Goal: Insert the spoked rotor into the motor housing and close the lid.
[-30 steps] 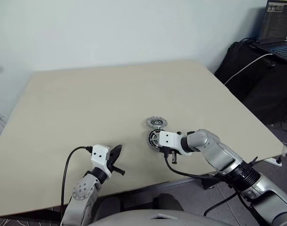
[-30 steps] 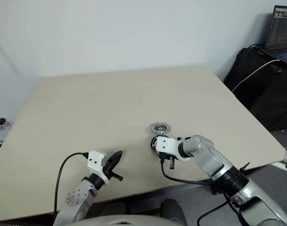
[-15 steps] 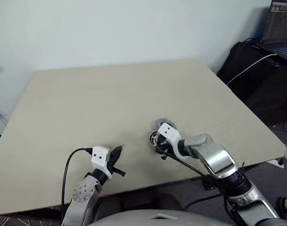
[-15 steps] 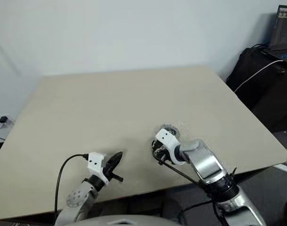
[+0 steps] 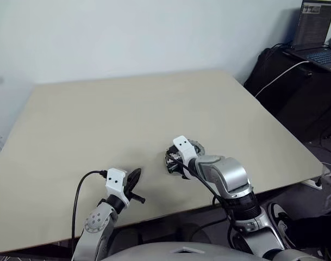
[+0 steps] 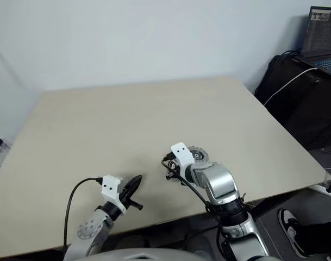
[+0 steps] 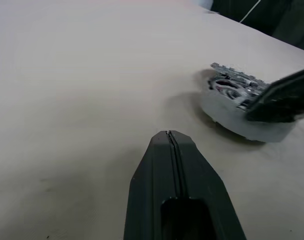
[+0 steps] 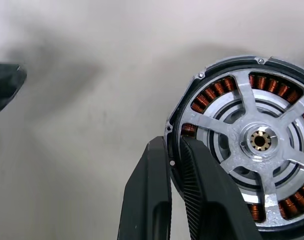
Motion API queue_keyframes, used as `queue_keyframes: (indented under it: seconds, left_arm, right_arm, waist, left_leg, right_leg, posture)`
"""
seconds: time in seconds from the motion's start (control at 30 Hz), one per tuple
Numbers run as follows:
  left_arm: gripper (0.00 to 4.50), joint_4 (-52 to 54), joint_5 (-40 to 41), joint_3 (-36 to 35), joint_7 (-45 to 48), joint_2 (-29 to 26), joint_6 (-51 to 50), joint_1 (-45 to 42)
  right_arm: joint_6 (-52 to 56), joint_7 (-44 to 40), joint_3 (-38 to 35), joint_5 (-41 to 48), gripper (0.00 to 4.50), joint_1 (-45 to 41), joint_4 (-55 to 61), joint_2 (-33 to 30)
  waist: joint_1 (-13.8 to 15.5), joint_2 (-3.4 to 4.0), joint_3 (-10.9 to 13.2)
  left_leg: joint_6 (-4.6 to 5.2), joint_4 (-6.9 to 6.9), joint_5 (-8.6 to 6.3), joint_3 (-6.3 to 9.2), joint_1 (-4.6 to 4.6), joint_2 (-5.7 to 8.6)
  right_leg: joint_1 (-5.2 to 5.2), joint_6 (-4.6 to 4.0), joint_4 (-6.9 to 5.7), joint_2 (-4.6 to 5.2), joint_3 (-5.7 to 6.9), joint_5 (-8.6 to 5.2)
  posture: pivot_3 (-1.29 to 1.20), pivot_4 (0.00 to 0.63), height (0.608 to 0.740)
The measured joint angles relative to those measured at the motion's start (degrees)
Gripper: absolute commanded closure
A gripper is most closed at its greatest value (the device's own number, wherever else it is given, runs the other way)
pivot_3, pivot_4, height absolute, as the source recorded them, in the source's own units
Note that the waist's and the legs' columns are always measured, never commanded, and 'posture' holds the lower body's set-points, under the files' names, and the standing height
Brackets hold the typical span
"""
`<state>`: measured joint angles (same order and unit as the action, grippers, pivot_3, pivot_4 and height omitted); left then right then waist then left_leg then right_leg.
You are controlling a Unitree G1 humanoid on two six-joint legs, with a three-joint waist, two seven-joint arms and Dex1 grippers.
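While we are pinching the rim of the motor housing (image 8: pixel 251 145) between the narrowly parted jaws of our right gripper (image 8: pixel 175 150), we are judging that the first step is already done: in the right wrist view the spoked rotor (image 8: pixel 264 142) is sitting inside the ring of copper windings, its brass hub at the centre, with one finger outside the dark rim and the other just inside it. In the left eye view this assembly is lying a little right of and below the centre of the frame on the desk (image 5: pixel 127 114), partly hidden by our right wrist. Just behind it, toward the upper right in the right eye view, the lid (image 6: pixel 198 154) is lying flat on the desk, touching or nearly touching the housing; we cannot tell which. Our left gripper (image 5: pixel 133 179) is hovering in the lower left of the frame, well apart from the parts, its jaws pressed together on nothing. So we are reading the step in hand as steadying or positioning the loaded housing before the lid goes on. Next, as we see it, we are needing either to let go of the rim or to keep it braced while a free gripper is taking the lid by its scalloped edge, lifting it over the hub, and lowering it level and centred.
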<state>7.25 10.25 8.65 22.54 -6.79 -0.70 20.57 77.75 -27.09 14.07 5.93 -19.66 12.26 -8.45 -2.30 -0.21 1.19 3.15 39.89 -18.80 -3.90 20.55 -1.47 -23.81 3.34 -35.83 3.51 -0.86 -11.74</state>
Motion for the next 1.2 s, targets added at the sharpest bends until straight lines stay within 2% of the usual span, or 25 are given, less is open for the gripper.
queue_keyframes:
  seconds: [0.1,0.2,0.27,0.33,0.43,0.53,0.6,0.67,0.83,1.2]
  left_arm:
    - [4.50,0.0,0.0,0.0,0.0,0.0,0.0,0.0]
    - [4.50,0.0,0.0,0.0,0.0,0.0,0.0,0.0]
    - [4.50,0.0,0.0,0.0,0.0,0.1,0.0,0.0]
    - [4.50,0.0,0.0,0.0,0.0,0.1,0.0,0.0]
    - [4.50,0.0,0.0,-0.1,0.0,0.0,0.0,-0.1]
    - [4.50,0.0,0.0,0.0,0.1,0.0,0.0,-0.2]
    - [4.50,0.0,0.0,-0.1,0.1,0.0,0.0,-0.2]
    - [4.50,0.0,0.0,0.0,0.1,0.0,0.0,-0.3]
    - [4.50,0.0,0.1,0.0,0.3,0.0,0.0,-0.2]
    - [4.50,0.0,0.1,0.0,0.4,-0.1,0.0,0.1]
  right_arm:
    - [-2.9,1.3,-0.5,0.5,2.79,-0.5,-3.0,0.8]
    - [-8.3,1.9,-1.2,1.3,2.79,-0.6,-3.9,1.7]
    - [-12.0,0.3,0.1,1.5,2.79,-1.3,-3.5,-0.2]
    - [-17.5,-3.2,3.7,1.1,2.79,-2.0,-2.1,-5.6]
    - [-30.7,-10.9,11.6,-2.6,2.79,-2.3,-0.1,-17.8]
    - [-40.9,-18.4,17.0,-6.2,2.79,-2.3,0.0,-27.3]
    - [-45.9,-23.4,19.2,-7.7,2.79,-2.2,0.0,-32.4]
    - [-49.4,-27.0,20.1,-8.7,2.79,-2.2,0.2,-35.0]
    - [-53.6,-31.5,21.2,-10.6,2.79,-2.2,0.2,-36.1]
    - [-56.2,-33.0,21.5,-14.4,2.79,-2.2,-3.7,-33.2]
  waist:
    - [0.1,0.03,0.0]
    - [0.1,0.15,0.0]
    - [0.1,0.18,0.0]
    - [0.2,0.19,0.1]
    - [0.2,0.21,0.1]
    - [0.2,0.20,0.1]
    - [0.2,0.17,0.1]
    - [0.2,0.14,0.1]
    - [0.4,0.08,0.2]
    - [1.3,0.05,0.2]
  left_leg:
    - [0.00,0.01,0.02,0.01,0.01,0.00]
    - [0.00,0.00,0.03,0.02,0.20,0.02]
    - [0.01,0.00,0.03,0.04,0.33,0.05]
    - [0.07,-0.01,-0.01,0.10,0.36,0.13]
    - [0.19,-0.01,-0.09,0.09,0.36,0.29]
    - [0.21,-0.01,-0.11,0.09,0.35,0.35]
    - [0.20,-0.01,-0.10,0.10,0.33,0.37]
    - [0.18,-0.01,-0.09,0.10,0.29,0.34]
    - [0.12,0.00,-0.05,0.13,0.18,0.22]
    - [0.12,0.00,-0.05,0.13,0.22,0.20]
  right_leg:
    - [-0.01,0.03,0.00,0.01,0.00,0.02]
    - [0.00,0.01,-0.03,-0.01,0.00,0.02]
    - [-0.01,0.00,0.00,-0.03,0.00,0.01]
    - [0.01,-0.05,0.06,0.00,0.01,-0.03]
    - [0.06,-0.06,0.17,0.05,0.01,-0.09]
    - [0.08,-0.04,0.22,0.04,0.01,-0.10]
    - [0.08,-0.04,0.21,0.01,0.02,-0.10]
    - [0.08,-0.03,0.17,-0.04,0.02,-0.10]
    - [0.12,-0.02,0.08,-0.03,0.03,-0.11]
    - [0.13,-0.05,0.10,0.02,0.03,-0.09]
  posture:
    - [0.00,0.000,0.740]
    - [0.00,0.000,0.740]
    - [0.00,0.000,0.740]
    - [0.00,0.000,0.740]
    - [0.00,0.000,0.740]
    - [0.00,0.000,0.740]
    - [0.00,0.000,0.740]
    - [0.00,0.000,0.740]
    - [0.00,0.000,0.740]
    - [0.00,0.000,0.740]
